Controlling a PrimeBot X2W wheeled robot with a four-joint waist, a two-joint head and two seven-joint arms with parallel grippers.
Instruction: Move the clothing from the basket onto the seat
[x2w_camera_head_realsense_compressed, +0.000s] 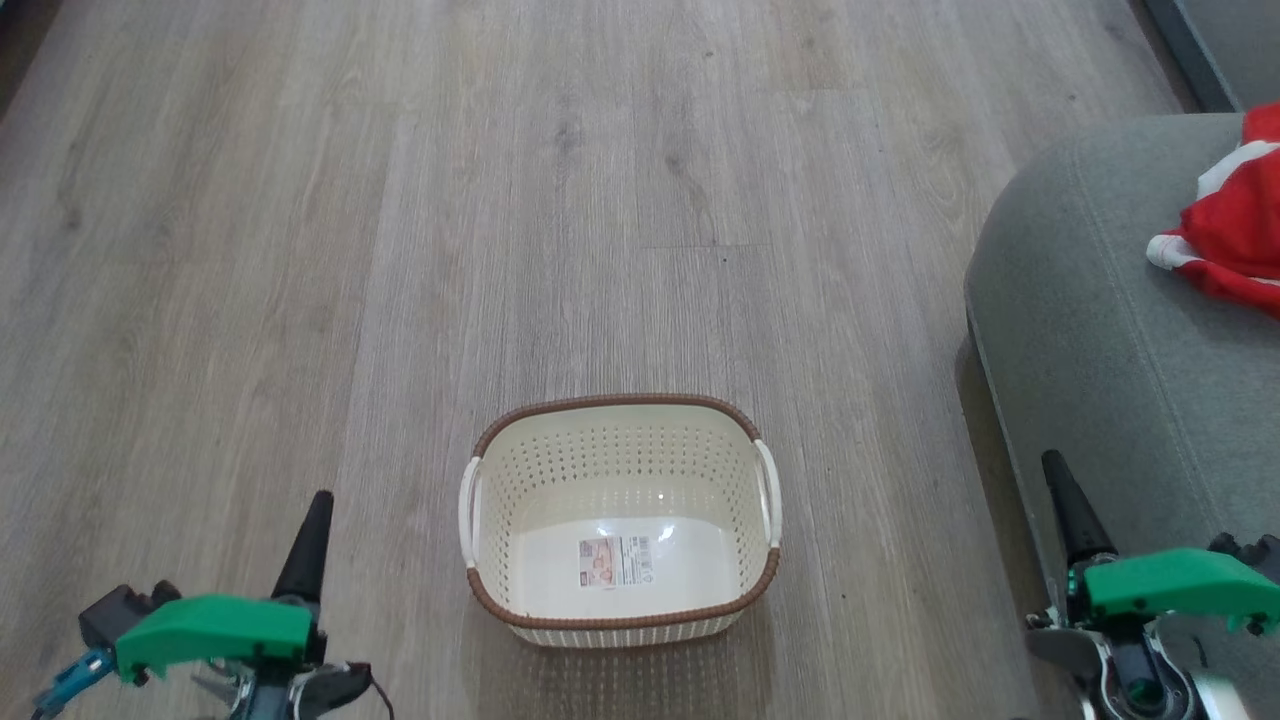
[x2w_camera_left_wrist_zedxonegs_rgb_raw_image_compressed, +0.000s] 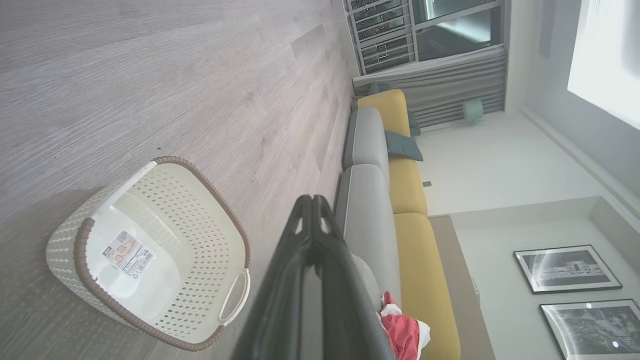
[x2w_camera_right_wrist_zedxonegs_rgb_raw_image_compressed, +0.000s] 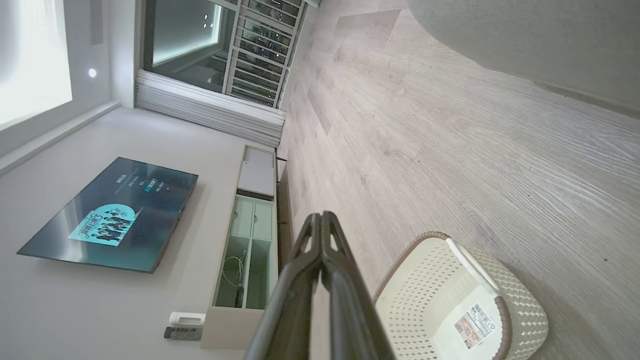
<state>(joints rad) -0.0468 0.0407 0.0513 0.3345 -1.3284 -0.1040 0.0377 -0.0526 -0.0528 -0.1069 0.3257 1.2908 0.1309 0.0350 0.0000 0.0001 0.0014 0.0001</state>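
Clothing (x2w_camera_head_realsense_compressed: 1235, 240) — crumpled red, on grey seat (x2w_camera_head_realsense_compressed: 1100, 330), perforated cream basket (x2w_camera_head_realsense_compressed: 620, 470)

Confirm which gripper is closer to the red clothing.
The right gripper, beside the grey seat holding the clothing; the left gripper is on the basket's left side.

The basket (x2w_camera_head_realsense_compressed: 615, 402) stands on bare floor (x2w_camera_head_realsense_compressed: 560, 200), mouth open upward, with floor showing along all four sides. The seat (x2w_camera_head_realsense_compressed: 1090, 330) rises to its right, well apart; a strip of floor runs between them. Clothing (x2w_camera_head_realsense_compressed: 1235, 240) occupies the seat's far right. The rounded corner nearer the basket is bare fabric. The right gripper (x2w_camera_head_realsense_compressed: 1068, 500) sits at the seat's near edge.
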